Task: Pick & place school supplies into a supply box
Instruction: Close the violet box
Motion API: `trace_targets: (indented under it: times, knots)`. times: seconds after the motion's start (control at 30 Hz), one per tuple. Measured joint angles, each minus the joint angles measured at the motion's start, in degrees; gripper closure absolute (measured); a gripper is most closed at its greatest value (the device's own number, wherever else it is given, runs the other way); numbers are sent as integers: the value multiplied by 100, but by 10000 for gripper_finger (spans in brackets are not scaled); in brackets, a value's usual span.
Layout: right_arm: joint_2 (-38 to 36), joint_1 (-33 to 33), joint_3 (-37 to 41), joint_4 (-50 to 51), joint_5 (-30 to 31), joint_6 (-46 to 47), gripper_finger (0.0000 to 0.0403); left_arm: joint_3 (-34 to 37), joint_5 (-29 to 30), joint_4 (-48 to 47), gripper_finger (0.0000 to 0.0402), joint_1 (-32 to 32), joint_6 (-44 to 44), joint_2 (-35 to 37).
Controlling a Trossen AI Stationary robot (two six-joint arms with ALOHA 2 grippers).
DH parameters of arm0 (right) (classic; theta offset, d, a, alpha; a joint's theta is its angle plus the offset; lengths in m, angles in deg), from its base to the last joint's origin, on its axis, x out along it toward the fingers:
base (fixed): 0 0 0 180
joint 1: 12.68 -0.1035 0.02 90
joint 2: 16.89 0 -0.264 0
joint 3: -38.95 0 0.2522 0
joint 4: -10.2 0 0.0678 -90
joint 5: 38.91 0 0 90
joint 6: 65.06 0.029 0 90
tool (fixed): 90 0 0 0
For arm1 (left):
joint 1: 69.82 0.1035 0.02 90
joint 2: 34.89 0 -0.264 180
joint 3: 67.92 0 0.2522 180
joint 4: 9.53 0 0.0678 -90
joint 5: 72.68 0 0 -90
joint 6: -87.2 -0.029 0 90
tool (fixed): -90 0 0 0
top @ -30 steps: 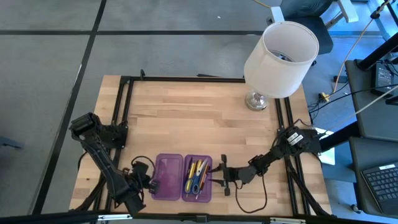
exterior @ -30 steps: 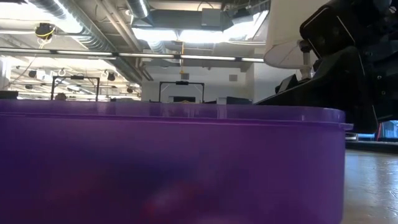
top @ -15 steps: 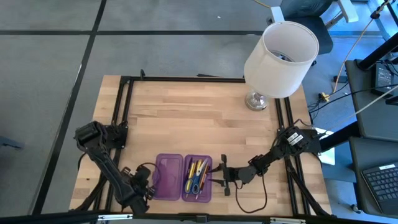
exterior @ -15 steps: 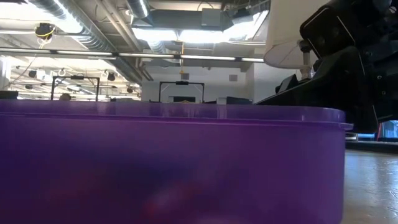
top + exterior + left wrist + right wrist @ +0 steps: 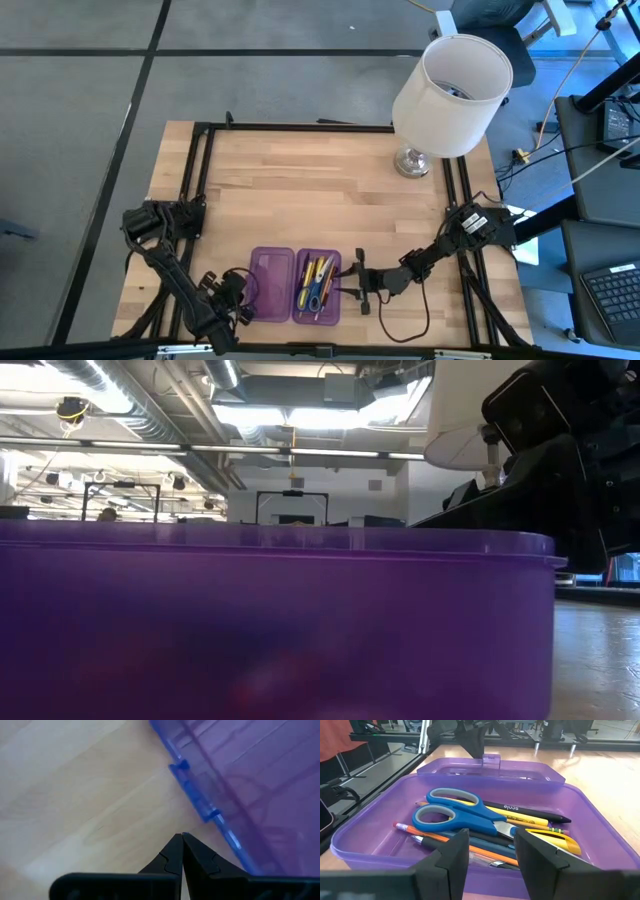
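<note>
High view: scissors (image 5: 455,815) and pencils (image 5: 540,822) lie inside the pencil case (image 5: 293,285). Left gripper (image 5: 182,851), fingers closed and empty, sits beside the lid latch (image 5: 180,766); right gripper (image 5: 490,852) waits open. Next move, by judgement: fold the lid over.

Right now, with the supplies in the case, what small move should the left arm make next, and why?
Probably nudge the shut left gripper under the latch edge of the empty lid half and start folding it over. The scissors and pencils already lie in the purple pencil case, and the open right gripper holds nothing.
</note>
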Motion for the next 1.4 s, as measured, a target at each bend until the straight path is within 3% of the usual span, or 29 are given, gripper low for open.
trace_targets:
  times: [0.5, 0.67, 0.87, 1.0, 1.13, 1.4]
  knots:
    - [0, 0, 0, -2, -8, 0, 241, 1, 274, -81, 398, -263, 559, -7]
    - [0, 0, 0, -2, -9, 0, 241, 3, -217, 228, 398, -418, 1352, 13]
    - [0, 2, 0, -2, 1, 0, 241, -425, 766, 1321, 398, -725, 1197, 28]
    - [0, 2, 0, -2, -28, 0, 241, -471, -103, 1345, 398, -738, 1403, -127]
    - [0, 2, 0, -2, -43, 0, 241, -504, -125, 1273, 398, -676, 1386, -382]
    - [0, 2, 0, -7, -47, 0, 241, -520, 609, 1265, 398, -669, 1318, -608]
